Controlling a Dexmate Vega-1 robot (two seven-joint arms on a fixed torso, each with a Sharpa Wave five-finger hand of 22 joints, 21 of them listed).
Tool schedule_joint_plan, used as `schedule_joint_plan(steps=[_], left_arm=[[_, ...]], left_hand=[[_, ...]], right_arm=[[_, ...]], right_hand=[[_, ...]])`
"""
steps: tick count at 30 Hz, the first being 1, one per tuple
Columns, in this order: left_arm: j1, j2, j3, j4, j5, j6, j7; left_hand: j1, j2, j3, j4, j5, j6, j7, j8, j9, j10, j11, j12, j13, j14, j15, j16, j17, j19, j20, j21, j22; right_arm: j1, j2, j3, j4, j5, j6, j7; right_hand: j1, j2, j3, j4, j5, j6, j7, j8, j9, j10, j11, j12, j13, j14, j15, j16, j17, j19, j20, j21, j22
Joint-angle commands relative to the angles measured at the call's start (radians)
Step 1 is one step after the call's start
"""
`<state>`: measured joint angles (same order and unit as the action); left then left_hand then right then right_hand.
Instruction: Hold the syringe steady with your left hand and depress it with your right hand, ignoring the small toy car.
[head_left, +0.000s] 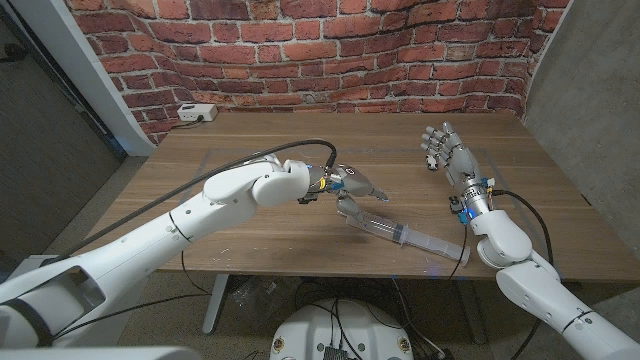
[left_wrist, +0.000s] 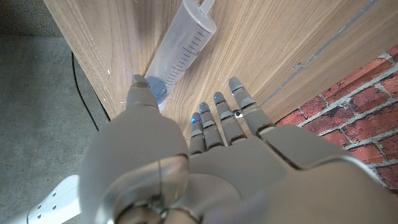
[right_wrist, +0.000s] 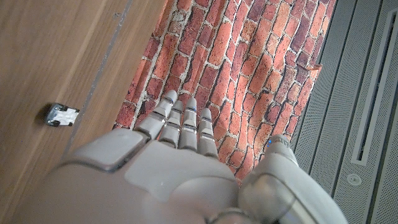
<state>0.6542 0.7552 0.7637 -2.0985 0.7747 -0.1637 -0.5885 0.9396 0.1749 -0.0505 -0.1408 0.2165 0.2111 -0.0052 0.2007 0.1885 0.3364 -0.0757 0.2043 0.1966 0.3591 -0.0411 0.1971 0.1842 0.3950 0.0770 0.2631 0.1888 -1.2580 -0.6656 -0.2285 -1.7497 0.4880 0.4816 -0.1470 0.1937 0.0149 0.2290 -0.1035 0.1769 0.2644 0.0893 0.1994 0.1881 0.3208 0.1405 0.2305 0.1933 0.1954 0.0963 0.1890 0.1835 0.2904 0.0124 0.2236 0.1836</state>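
- The clear plastic syringe (head_left: 408, 236) with printed graduation marks lies on its side on the brown wooden table (head_left: 250, 150), at about 5 o'clock from the table's middle and near the front edge, plunger end pointing toward 4 o'clock.
- The left robot hand (head_left: 352, 195) hovers at the syringe's barrel end with fingers spread, holding nothing; in the left wrist view its thumb (left_wrist: 142, 93) sits just beside the barrel tip (left_wrist: 158, 93). I judge it is placed there to pin the barrel.
- The right robot hand (head_left: 441, 148) stands raised at 2 o'clock, fingers apart and empty, well apart from the syringe, probably waiting until the barrel is steadied.
- The small silver toy car (right_wrist: 61, 115) sits on the table near the red brick wall (head_left: 330, 50), out of the way.
- I cannot tell whether the barrel holds liquid.
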Motion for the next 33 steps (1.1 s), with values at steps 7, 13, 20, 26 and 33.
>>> schedule_joint_plan(steps=[7,13,20,26,33], left_arm=[[-0.028,-0.062,0.06,0.05,0.042,0.027,-0.025],[-0.03,-0.071,0.076,0.036,0.062,0.045,-0.059],[-0.031,-0.086,0.082,0.058,0.063,0.056,-0.053],[-0.046,-0.097,0.097,0.082,0.049,0.045,-0.06],[-0.052,-0.111,0.114,0.101,0.06,0.062,-0.073]], left_hand=[[0.027,0.006,0.023,-0.004,-0.005,0.017,-0.006,0.007,0.006,0.013,-0.009,0.006,0.003,0.02,0.001,0.008,0.004,0.013,0.007,0.006,0.003],[0.031,0.006,0.029,-0.004,-0.007,0.019,-0.009,0.008,0.006,0.017,-0.013,0.007,0.003,0.018,0.002,0.006,0.004,0.01,0.01,0.005,0.004],[0.036,0.006,0.036,-0.003,-0.008,0.019,-0.01,0.007,0.006,0.013,-0.012,0.005,0.003,0.016,0.001,0.004,0.005,0.008,0.015,0.003,0.004],[0.038,0.007,0.042,-0.001,-0.01,0.022,-0.012,0.008,0.006,0.018,-0.013,0.007,0.004,0.017,-0.001,0.004,0.005,0.0,0.017,0.0,0.005],[0.042,0.008,0.049,0.0,-0.011,0.026,-0.013,0.009,0.006,0.02,-0.015,0.007,0.004,0.018,-0.001,0.004,0.006,-0.004,0.019,-0.001,0.005]], right_arm=[[0.009,0.002,-0.005,0.009,0.003,0.006,0.006],[0.01,0.002,-0.004,0.014,0.008,0.012,0.011],[0.018,0.0,-0.008,0.022,0.014,0.008,0.02],[0.023,0.001,-0.011,0.031,0.02,0.008,0.026],[0.026,0.005,-0.014,0.045,0.024,0.016,0.031]], right_hand=[[0.014,0.001,0.004,-0.006,0.004,0.007,0.004,0.001,0.004,0.007,-0.004,-0.001,0.001,0.015,0.001,-0.002,0.002,0.01,-0.001,-0.001,0.003],[0.014,0.001,0.003,-0.006,0.004,0.008,0.005,0.001,0.004,0.008,-0.005,-0.001,0.001,0.016,0.001,-0.002,0.002,0.011,-0.001,-0.002,0.003],[0.014,0.002,0.003,-0.006,0.004,0.008,0.004,0.0,0.004,0.007,-0.004,-0.001,0.001,0.016,0.001,-0.002,0.002,0.011,-0.001,-0.002,0.003],[0.014,0.001,0.003,-0.007,0.003,0.008,0.004,0.0,0.004,0.008,-0.004,-0.001,0.001,0.016,0.002,-0.002,0.002,0.011,-0.001,-0.003,0.003],[0.013,0.001,0.003,-0.007,0.003,0.007,0.004,0.0,0.004,0.008,-0.005,-0.001,0.001,0.016,0.001,-0.002,0.002,0.011,-0.001,-0.003,0.003]])
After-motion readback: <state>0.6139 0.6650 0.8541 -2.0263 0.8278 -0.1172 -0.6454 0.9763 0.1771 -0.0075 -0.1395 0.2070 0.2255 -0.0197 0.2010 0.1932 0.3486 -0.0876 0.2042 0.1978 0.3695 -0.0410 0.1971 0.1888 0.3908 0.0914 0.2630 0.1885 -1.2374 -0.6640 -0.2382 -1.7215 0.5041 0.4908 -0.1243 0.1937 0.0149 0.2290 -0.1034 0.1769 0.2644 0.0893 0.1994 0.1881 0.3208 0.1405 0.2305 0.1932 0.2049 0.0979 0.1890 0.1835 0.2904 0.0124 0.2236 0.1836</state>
